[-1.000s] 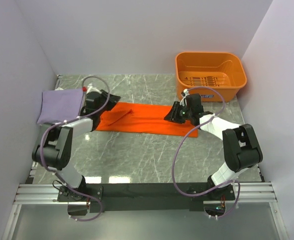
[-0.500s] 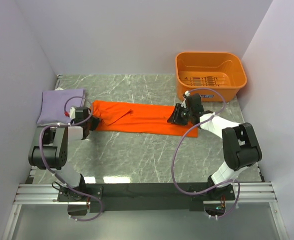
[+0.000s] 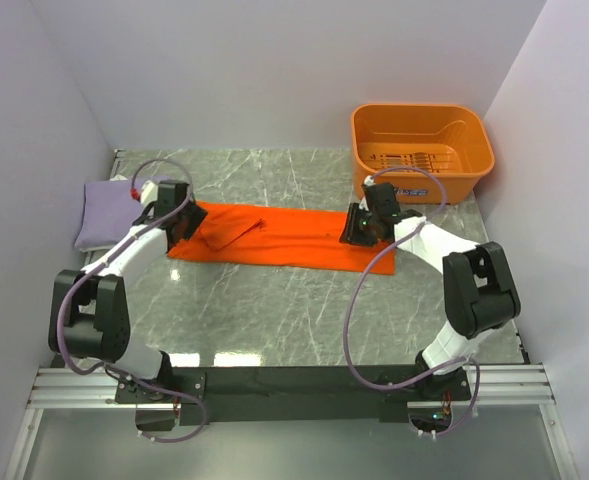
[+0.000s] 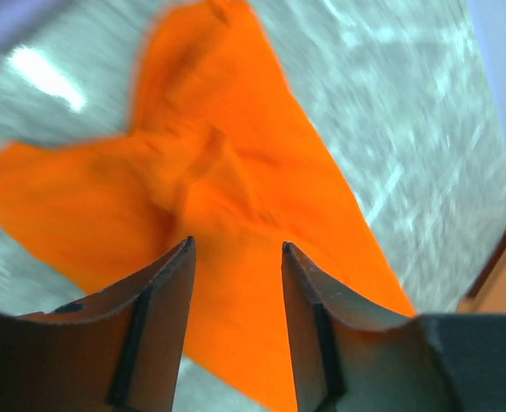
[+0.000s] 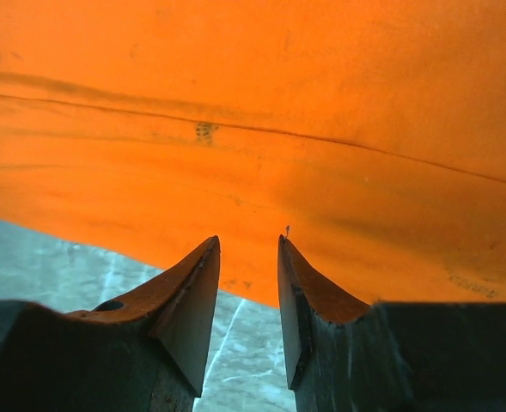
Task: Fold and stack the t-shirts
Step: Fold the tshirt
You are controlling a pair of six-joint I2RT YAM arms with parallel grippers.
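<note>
The orange t-shirt lies flat as a long folded strip across the middle of the marble table. The lavender t-shirt lies folded at the far left, just clear of the strip's left end. My left gripper is over the strip's left end; in the left wrist view it is open, with rumpled orange cloth beyond the tips and nothing held. My right gripper is at the strip's right end; in the right wrist view it is open a little over the cloth's near edge, holding nothing.
A rigid orange plastic basket stands at the back right, just behind the right gripper. White walls close in the table on the left, back and right. Bare marble table lies between the shirt and the arm bases.
My left gripper swung from the strip out to its left side, then back up onto the left end. The strip's left end now reaches further left. The right gripper shifted slightly.
</note>
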